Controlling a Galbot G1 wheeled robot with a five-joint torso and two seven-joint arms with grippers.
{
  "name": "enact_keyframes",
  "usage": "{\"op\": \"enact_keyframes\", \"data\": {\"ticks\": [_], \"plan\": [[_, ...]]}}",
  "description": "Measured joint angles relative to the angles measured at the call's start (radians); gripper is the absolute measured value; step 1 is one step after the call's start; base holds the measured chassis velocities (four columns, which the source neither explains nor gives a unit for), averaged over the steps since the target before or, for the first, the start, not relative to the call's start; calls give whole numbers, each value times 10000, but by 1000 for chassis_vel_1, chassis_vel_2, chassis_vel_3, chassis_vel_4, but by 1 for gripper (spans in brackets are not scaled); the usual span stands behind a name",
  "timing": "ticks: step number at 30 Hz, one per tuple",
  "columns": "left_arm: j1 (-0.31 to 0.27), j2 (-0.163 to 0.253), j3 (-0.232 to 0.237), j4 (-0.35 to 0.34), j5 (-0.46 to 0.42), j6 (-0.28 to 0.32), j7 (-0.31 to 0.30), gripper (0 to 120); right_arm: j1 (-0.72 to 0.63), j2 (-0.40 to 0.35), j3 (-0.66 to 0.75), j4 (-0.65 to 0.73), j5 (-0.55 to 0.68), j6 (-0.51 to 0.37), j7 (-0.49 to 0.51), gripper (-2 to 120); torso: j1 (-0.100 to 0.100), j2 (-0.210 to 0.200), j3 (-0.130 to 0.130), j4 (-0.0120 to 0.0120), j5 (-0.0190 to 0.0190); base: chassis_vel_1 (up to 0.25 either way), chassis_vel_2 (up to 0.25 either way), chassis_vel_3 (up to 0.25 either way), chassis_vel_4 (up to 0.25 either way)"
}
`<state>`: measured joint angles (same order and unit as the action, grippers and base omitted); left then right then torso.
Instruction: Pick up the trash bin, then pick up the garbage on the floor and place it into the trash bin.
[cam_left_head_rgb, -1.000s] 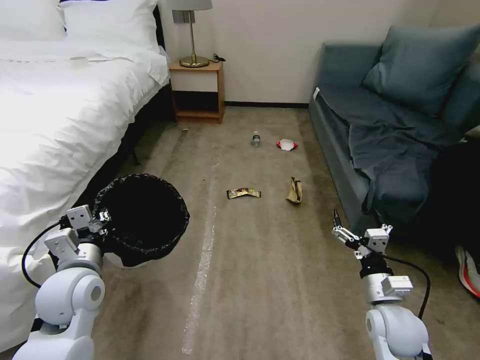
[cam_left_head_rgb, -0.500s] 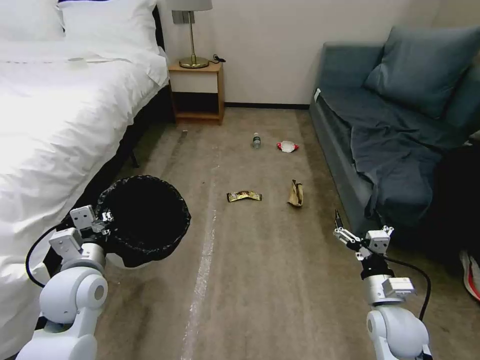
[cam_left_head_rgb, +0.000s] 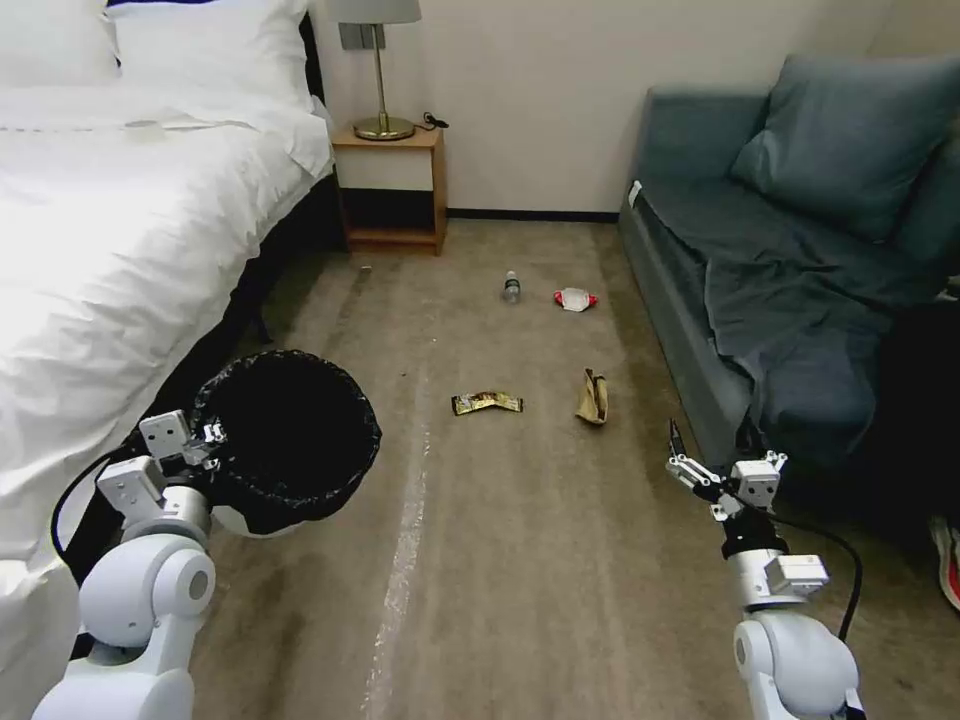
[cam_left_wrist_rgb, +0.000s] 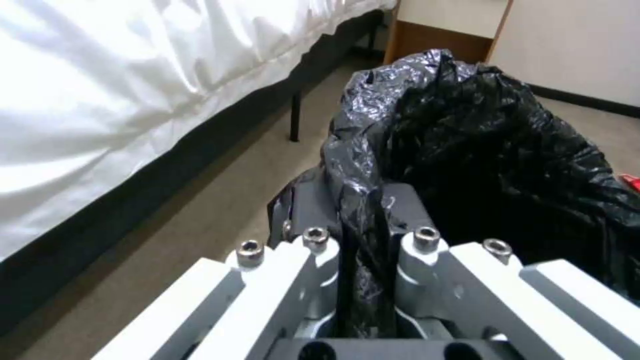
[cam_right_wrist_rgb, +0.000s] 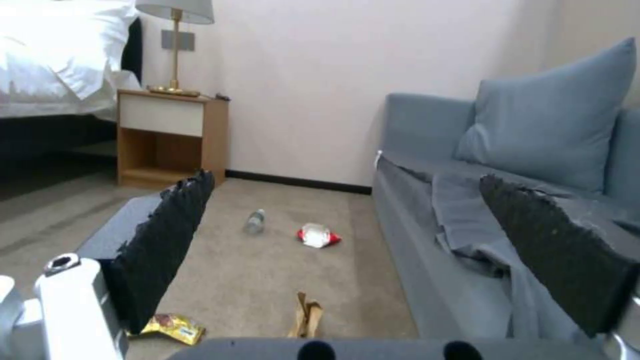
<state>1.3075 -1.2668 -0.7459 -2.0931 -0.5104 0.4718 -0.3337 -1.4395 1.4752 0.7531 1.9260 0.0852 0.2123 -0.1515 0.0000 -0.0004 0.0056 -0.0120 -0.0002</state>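
My left gripper (cam_left_head_rgb: 207, 438) is shut on the near rim of the trash bin (cam_left_head_rgb: 288, 432), a white bin with a black bag liner, held off the floor beside the bed. In the left wrist view its fingers (cam_left_wrist_rgb: 407, 210) pinch the liner and rim of the trash bin (cam_left_wrist_rgb: 493, 150). My right gripper (cam_left_head_rgb: 708, 447) hangs open and holds nothing, near the sofa front. The garbage lies ahead on the carpet: a gold wrapper (cam_left_head_rgb: 487, 402), a tan paper bag (cam_left_head_rgb: 592, 396), a clear bottle (cam_left_head_rgb: 512, 287) and a red-and-white wrapper (cam_left_head_rgb: 574, 298). The right wrist view looks between the open fingers (cam_right_wrist_rgb: 167, 240) at the bottle (cam_right_wrist_rgb: 255, 221) and paper bag (cam_right_wrist_rgb: 305, 315).
A white bed (cam_left_head_rgb: 100, 250) runs along the left. A blue sofa (cam_left_head_rgb: 780, 250) with a draped blanket lines the right. A wooden nightstand (cam_left_head_rgb: 390, 185) with a lamp stands at the far wall. A shoe (cam_left_head_rgb: 945, 560) lies at the right edge. Carpet stretches between bed and sofa.
The whole head view has shifted slightly, so the camera has moved; the garbage now sits a little lower in it. Both arms keep their pose, the bin still held.
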Motion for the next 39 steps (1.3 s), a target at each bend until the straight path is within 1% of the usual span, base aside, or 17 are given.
{"op": "enact_keyframes", "data": {"ticks": [21,39], "plan": [[-26,21,-22,22,41,-54,2,6,12,-9,23,52,17,2,-92,100,1,0,0,0,1,-78,74,78,-73],[-69,44,-35,123,83,-132,44,6,37,6,51,8,29,3,-144,100,1,0,0,0,1,-96,100,101,-95]]}}
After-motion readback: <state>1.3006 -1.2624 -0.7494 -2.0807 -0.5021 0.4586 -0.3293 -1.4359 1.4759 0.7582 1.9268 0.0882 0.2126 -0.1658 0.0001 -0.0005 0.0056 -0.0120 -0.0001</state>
